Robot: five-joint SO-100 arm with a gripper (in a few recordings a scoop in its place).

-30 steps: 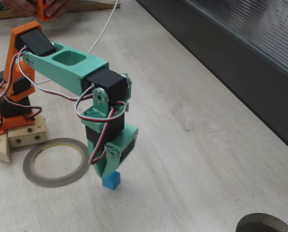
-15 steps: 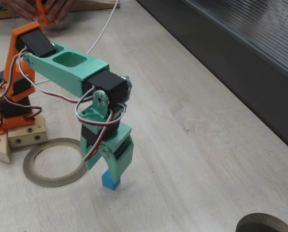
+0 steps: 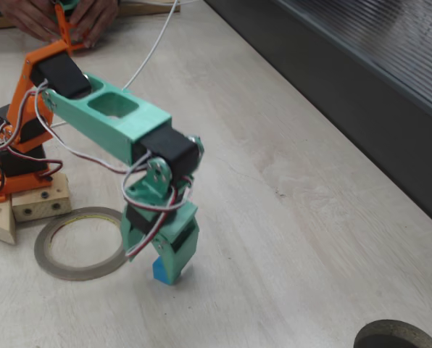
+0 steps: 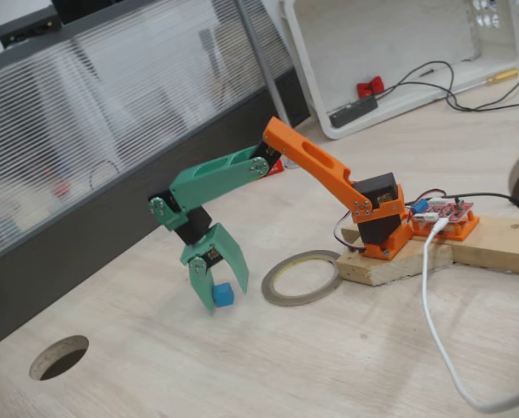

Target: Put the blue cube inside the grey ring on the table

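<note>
One blue cube (image 4: 223, 295) sits on the worktop (image 4: 242, 374) between the spread pincer (image 4: 218, 292) fingers, beside the grey ring (image 4: 303, 278).

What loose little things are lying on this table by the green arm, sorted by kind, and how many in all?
Blue cubes: 1, the blue cube, between the gripper's fingers.
Grey rings: 1, the grey ring, flat on the table.
Total: 2.

blue cube (image 3: 159, 271) partly hidden behind end effector (image 3: 167, 267) in overhead view (grip unclear), round table hole cropped
</note>
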